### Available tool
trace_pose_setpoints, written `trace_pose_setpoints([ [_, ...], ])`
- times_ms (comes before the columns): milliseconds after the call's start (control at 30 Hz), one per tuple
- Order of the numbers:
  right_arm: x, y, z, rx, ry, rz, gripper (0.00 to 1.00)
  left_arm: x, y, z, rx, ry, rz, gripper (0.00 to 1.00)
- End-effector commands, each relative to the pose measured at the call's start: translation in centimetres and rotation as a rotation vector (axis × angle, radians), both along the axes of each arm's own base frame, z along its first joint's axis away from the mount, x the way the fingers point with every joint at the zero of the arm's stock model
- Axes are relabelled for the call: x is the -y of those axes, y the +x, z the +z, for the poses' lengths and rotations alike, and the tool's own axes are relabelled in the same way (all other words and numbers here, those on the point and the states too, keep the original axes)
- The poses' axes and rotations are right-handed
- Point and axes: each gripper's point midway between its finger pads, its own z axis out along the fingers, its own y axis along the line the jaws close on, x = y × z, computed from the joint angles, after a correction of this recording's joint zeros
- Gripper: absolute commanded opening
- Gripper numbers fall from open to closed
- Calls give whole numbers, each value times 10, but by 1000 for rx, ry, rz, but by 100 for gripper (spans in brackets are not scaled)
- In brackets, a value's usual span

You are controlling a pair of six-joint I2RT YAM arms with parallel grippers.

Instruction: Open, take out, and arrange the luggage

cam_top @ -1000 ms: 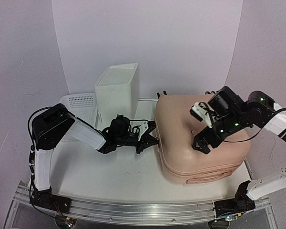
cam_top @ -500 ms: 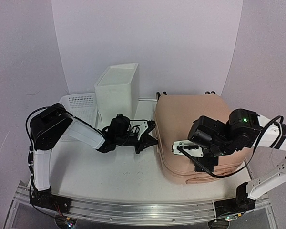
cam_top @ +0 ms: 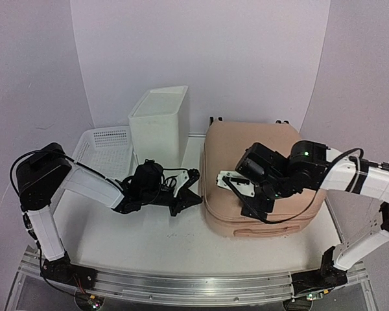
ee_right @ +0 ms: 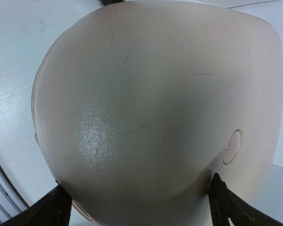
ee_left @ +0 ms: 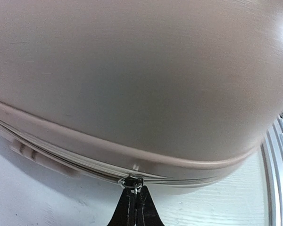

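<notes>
The peach-pink luggage (cam_top: 272,139) lies flat on the right half of the table, its lid down. At its left side, my left gripper (cam_top: 196,198) is shut on the metal zipper pull (ee_left: 132,182); in the left wrist view the black tips (ee_left: 133,197) pinch the ring just below the zipper seam. My right gripper (cam_top: 249,194) stands wide open over the front left of the lid. In the right wrist view its fingers (ee_right: 220,200) straddle the rounded shell (ee_right: 155,94), holding nothing.
A white drawer box (cam_top: 159,120) stands upright at the back, left of the luggage. A white mesh basket (cam_top: 107,144) lies beside it on the left. A metal rail (cam_top: 181,285) runs along the table's near edge. Walls close in behind and at the sides.
My right arm swung from the lid's right side to its front left, jaws still wide. The left gripper drew back left and nearer with the zipper pull. The luggage shifted slightly left.
</notes>
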Motion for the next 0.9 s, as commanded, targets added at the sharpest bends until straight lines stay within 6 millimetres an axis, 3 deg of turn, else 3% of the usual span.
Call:
trace_pose_setpoints([
  [0,11,47,-53,-29,-19,-312,98,7,-62,45,-8,-90,-152,0],
  [233,-12,69,-64,-52,125,-560,98,45,-101,36,-79,-69,-128,0],
  [367,-42,58,-72,-208,283,-647,98,67,-116,45,-60,-90,-161,0],
  [467,-56,52,-48,-276,389,-625,98,61,-103,48,12,-82,-92,0],
  [567,-51,46,7,-267,499,-564,98,50,-99,48,42,-73,-73,0],
  [633,-39,45,37,-249,551,-551,98,43,-92,46,41,-63,-40,0],
  [700,-14,57,57,-218,598,-599,98,36,-80,44,14,-62,6,0],
  [867,83,138,72,-181,740,-931,98,34,-72,48,-49,-76,37,0],
])
